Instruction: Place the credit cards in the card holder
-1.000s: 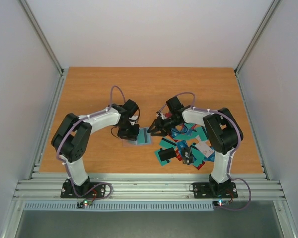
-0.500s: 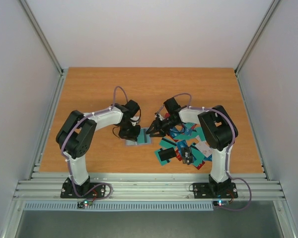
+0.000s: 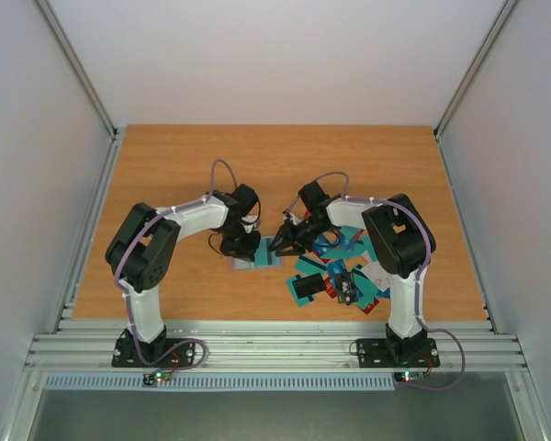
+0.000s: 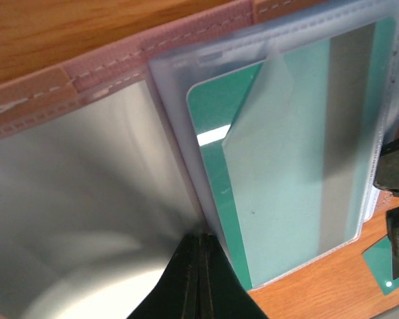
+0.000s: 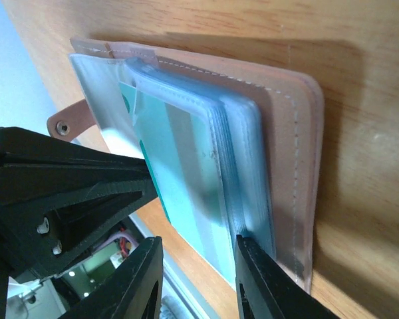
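The card holder (image 3: pixel 255 258) lies open between the two arms, with a tan-pink stitched cover (image 5: pixel 289 126) and a stack of clear sleeves. A teal credit card (image 4: pixel 286 173) with a grey stripe sits inside the top sleeve, showing again in the right wrist view (image 5: pixel 179 166). My left gripper (image 4: pixel 199 256) is shut, its tips pressed into the fold beside that sleeve. My right gripper (image 5: pixel 196 272) stands open at the holder's right edge, and the card's near corner lies between its fingers. Its right finger (image 5: pixel 256 279) touches the sleeve stack. Several more credit cards (image 3: pixel 344 274) lie heaped to the right.
The loose pile, teal with some red, blue and white, spreads under the right arm's forearm. One teal card corner (image 4: pixel 384 266) lies just beside the holder. A snap strap (image 5: pixel 66 123) sticks out of the holder's left end. Metal rails (image 3: pixel 275 344) run along the table's near edge.
My left gripper has closed fully at the holder's fold. The right gripper has come down a little at the holder's right edge.
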Robot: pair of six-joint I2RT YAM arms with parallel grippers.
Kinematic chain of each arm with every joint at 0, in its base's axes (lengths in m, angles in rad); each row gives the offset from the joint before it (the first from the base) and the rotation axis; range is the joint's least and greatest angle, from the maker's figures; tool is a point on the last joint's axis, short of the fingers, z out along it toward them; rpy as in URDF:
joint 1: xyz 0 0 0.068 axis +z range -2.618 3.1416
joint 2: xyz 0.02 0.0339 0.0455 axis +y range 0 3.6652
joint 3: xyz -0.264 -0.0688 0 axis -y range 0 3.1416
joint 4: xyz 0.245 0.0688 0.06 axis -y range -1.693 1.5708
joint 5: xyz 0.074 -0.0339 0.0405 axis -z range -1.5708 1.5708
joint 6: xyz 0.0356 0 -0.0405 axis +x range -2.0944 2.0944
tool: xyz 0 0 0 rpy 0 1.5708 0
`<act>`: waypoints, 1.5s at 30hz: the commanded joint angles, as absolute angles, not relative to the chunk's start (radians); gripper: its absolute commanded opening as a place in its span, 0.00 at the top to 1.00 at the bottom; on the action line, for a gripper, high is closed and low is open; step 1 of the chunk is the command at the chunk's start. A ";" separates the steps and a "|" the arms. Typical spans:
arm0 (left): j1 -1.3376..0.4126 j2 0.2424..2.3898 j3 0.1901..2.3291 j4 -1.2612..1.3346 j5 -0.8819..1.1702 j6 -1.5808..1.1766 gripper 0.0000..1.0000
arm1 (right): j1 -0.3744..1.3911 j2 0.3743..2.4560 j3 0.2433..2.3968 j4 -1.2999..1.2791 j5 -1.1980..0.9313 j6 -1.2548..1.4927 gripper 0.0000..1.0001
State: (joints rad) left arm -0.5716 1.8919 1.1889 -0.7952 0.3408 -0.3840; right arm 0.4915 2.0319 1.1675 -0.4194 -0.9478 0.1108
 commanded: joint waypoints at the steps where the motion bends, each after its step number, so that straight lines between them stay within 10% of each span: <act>1: -0.574 1.946 1.197 -0.760 0.317 -0.370 0.99 | 0.501 2.027 1.189 -0.494 -0.888 0.030 0.68; 26: -0.590 2.048 1.228 -0.762 0.345 -0.341 1.00 | 0.509 1.984 1.091 -0.186 -1.109 0.176 0.68; 45: -0.591 2.115 1.250 -0.783 0.276 -0.330 1.00 | 0.505 1.913 1.110 -0.444 -0.859 0.017 0.68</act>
